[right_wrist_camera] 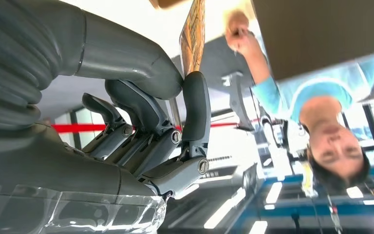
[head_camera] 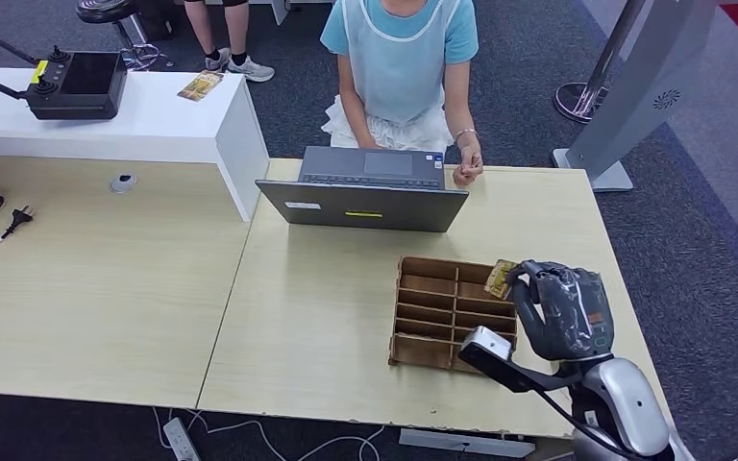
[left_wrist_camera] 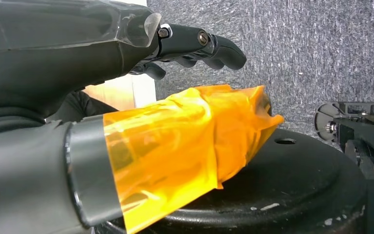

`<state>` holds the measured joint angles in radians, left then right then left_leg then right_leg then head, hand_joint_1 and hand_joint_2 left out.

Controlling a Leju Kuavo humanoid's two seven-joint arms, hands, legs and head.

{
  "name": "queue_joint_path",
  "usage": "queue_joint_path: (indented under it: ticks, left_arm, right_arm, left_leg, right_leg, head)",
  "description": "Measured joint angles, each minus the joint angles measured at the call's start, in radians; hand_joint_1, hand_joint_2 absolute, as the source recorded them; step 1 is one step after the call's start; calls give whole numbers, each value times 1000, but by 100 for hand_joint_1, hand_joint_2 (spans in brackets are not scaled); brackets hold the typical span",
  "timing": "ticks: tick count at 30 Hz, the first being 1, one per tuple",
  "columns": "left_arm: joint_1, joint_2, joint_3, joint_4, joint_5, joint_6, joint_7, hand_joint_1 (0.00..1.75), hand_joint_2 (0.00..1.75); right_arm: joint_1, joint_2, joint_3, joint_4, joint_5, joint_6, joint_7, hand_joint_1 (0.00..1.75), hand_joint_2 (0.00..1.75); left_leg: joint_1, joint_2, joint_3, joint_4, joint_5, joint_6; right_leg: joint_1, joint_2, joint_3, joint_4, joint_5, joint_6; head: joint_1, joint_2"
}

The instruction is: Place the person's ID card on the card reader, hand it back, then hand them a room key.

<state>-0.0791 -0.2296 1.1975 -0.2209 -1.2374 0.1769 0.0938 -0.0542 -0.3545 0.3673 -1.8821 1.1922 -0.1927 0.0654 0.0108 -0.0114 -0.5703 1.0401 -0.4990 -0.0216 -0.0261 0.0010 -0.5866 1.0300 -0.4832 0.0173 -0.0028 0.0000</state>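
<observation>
Left hand (left_wrist_camera: 126,53): seen from its wrist camera, hanging above grey carpet, fingers (left_wrist_camera: 209,46) slightly curled and apart, holding nothing; orange film is wrapped round its thumb (left_wrist_camera: 175,146).

Landmark for places: wooden card organizer (head_camera: 447,312) on the light wood worktop (head_camera: 327,317).
- Far left of and beyond the organizer: white raised counter (head_camera: 154,120) carrying a black controller (head_camera: 77,84) and a small yellowish card (head_camera: 200,86).
- Directly behind the organizer: grey open laptop (head_camera: 370,192); behind that a person in a light blue top (head_camera: 399,58), one hand (head_camera: 468,171) resting at the laptop's right corner.
- At the organizer's right back corner: right hand (head_camera: 562,307), pinching a patterned yellow-brown card (head_camera: 500,279) between thumb and finger; the wrist view shows the card (right_wrist_camera: 193,36) edge-on, clamped at the fingertip (right_wrist_camera: 195,87).
</observation>
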Motion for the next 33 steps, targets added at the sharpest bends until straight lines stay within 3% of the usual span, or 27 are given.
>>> queue_joint_path:
  ticks: [10, 22, 33]
  left_arm:
    - [-1, 0, 0, 0, -1, 0, -2, 0, 0]
    - [-1, 5, -1, 0, -22, -6, -7, 0, 0]
    - [-6, 10, -9, 0, -48, -19, -7, 0, 0]
  right_arm:
    - [-158, -4, 24, 24, -36, 15, -14, 173, 175]
    - [-469, 0, 70, 136, -100, 97, 6, 172, 175]
    - [-784, 96, 123, 397, -151, 201, 49, 173, 175]
  left_leg:
    - [0, 0, 0, 0, 0, 0]
    - [0, 0, 0, 0, 1, 0]
    - [0, 0, 0, 0, 2, 0]
  right_leg:
    - [0, 0, 0, 0, 0, 0]
    - [0, 0, 0, 0, 1, 0]
    - [0, 0, 0, 1, 1, 0]
  head:
    - [0, 0]
    - [0, 0]
    - [0, 0]
